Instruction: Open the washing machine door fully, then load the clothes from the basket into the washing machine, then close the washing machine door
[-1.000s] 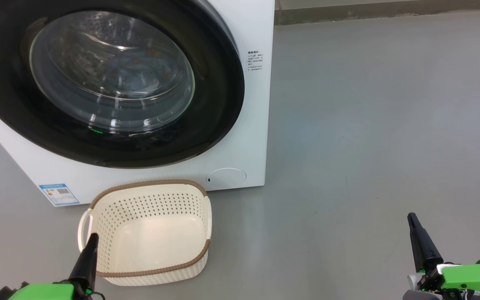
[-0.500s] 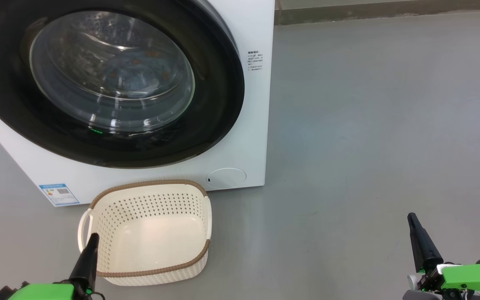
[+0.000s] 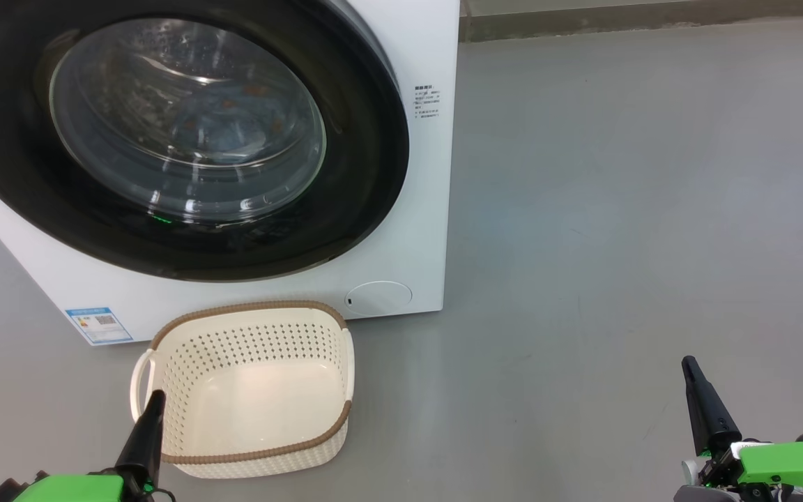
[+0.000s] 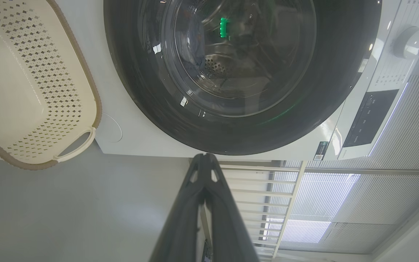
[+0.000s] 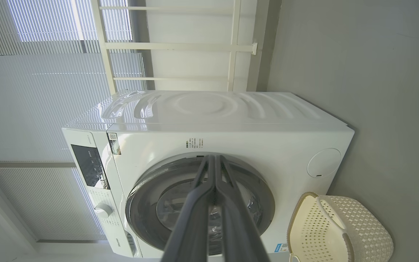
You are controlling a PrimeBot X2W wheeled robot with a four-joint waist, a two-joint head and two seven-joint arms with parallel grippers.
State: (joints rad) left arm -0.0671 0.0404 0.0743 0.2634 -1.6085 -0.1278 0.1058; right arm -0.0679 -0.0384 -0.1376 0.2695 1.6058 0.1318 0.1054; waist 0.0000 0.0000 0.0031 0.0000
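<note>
The white washing machine (image 3: 401, 230) fills the upper left of the head view, its round black door (image 3: 366, 174) lying flat against the front, shut. Behind the door's glass, pale blue clothes (image 3: 227, 115) with orange spots lie in the drum. The cream basket (image 3: 248, 387) stands empty on the floor just before the machine. My left gripper (image 3: 156, 397) is shut at the lower left, its tip over the basket's near left corner. My right gripper (image 3: 687, 364) is shut at the lower right, far from the machine. Both wrist views show each gripper's fingers pressed together: left (image 4: 204, 157), right (image 5: 214, 157).
Grey floor (image 3: 617, 209) spreads to the right of the machine. A wall base (image 3: 652, 17) runs along the far edge. A white railing (image 5: 180, 45) and window blinds stand behind the machine. The control panel (image 4: 369, 116) and dial (image 4: 409, 40) sit at the machine's top.
</note>
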